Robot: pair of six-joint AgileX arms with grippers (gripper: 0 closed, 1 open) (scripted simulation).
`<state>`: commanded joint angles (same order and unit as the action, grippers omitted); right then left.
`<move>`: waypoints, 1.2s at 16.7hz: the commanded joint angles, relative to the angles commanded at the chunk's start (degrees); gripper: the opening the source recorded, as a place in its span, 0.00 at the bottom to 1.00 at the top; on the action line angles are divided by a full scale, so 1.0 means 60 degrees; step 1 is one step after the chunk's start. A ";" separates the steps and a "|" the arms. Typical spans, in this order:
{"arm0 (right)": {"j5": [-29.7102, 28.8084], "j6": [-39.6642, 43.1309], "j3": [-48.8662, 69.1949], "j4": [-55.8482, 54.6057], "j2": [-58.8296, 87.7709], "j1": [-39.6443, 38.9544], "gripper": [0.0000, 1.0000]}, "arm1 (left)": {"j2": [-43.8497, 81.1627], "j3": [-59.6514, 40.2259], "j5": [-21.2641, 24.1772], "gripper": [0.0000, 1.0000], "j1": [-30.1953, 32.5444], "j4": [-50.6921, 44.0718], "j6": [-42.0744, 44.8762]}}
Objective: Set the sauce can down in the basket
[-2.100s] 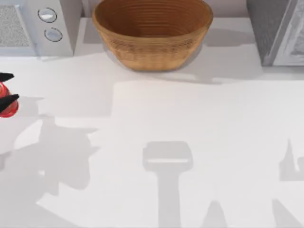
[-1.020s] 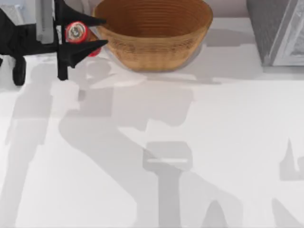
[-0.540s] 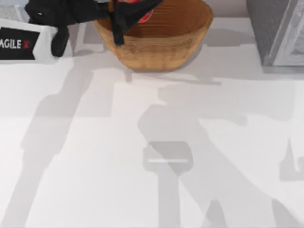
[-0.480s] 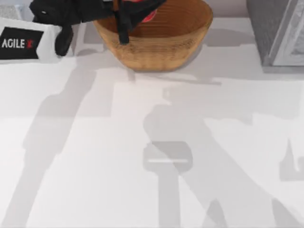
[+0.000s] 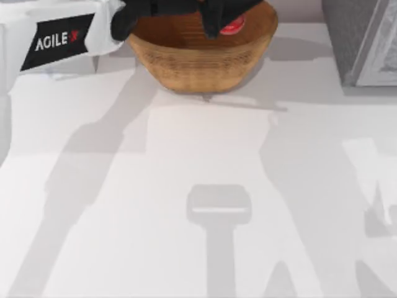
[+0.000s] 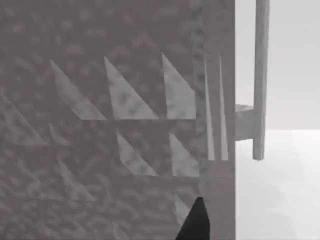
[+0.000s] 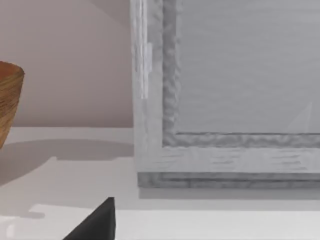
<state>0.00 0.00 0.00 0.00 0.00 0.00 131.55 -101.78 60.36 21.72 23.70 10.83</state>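
- One sauce can [image 5: 232,25] was in the top view, its red top showing just below the black fingers of the left gripper [image 5: 228,13], inside the bowl of the basket toward its right side.
- One basket [image 5: 186,62] stood at the far middle of the table; the right wrist view caught a slice of its woven wall [image 7: 9,102].
- The left gripper hung over the basket's opening with its fingers either side of the can; whether they were clenched on it or already loose could not be told.
- The left arm [image 5: 56,40], white with a black AgileX label, reached in from the table's far left.
- One dark fingertip [image 6: 195,222] showed in the left wrist view against a mottled grey panel [image 6: 100,125].
- One dark fingertip of the right gripper [image 7: 95,222] showed low in the right wrist view, above the table; whether that gripper was released or closed could not be told.
- One grey framed appliance [image 5: 366,40] stood at the table's far right corner, with its front panel [image 7: 225,100] in the right wrist view.
- The table [image 5: 198,161] was plain white, crossed by soft grey shadows, and a pale pinkish wall [image 7: 75,60] rose behind it.
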 joint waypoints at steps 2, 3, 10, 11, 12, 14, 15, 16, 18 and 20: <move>0.0000 0.0000 0.0000 0.0000 0.0000 0.0000 1.00 | 0.0209 -0.1114 -0.0288 0.00 -0.0053 -0.1895 0.0090; 0.0000 0.0000 0.0000 0.0000 0.0000 0.0000 1.00 | 0.0304 -0.1694 -0.0454 0.00 -0.0168 -0.2725 0.0150; 0.0000 0.0000 0.0000 0.0000 0.0000 0.0000 1.00 | 0.0438 -0.4511 -0.1440 0.00 -0.1336 -0.5889 0.0568; 0.0000 0.0000 0.0000 0.0000 0.0000 0.0000 1.00 | 0.0442 -0.4576 -0.1468 0.00 -0.1380 -0.5956 0.0579; 0.0000 0.0000 0.0000 0.0000 0.0000 0.0000 1.00 | 0.0442 -0.4576 -0.1468 0.00 -0.1380 -0.5956 0.0579; 0.0000 0.0000 0.0000 0.0000 0.0000 0.0000 1.00 | 0.0442 -0.4576 -0.1468 0.00 -0.1380 -0.5956 0.0579; 0.0000 0.0000 0.0000 0.0000 0.0000 0.0000 1.00 | 0.0442 -0.4576 -0.1468 0.00 -0.1380 -0.5956 0.0579; 0.0000 0.0000 0.0000 0.0000 0.0000 0.0000 1.00 | 0.0415 -0.4565 -0.1460 0.00 -0.1345 -0.5934 0.0592; 0.0000 0.0000 0.0000 0.0000 0.0000 0.0000 1.00 | 0.0536 -0.4648 -0.1485 0.00 -0.1301 -0.5889 0.0574; 0.0000 0.0000 0.0000 0.0000 0.0000 0.0000 1.00 | 0.0761 -0.4791 -0.1573 0.00 -0.1210 -0.5776 0.0529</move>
<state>0.00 0.00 0.00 0.00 0.00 0.00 136.12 -130.52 50.93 14.47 -10.96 14.01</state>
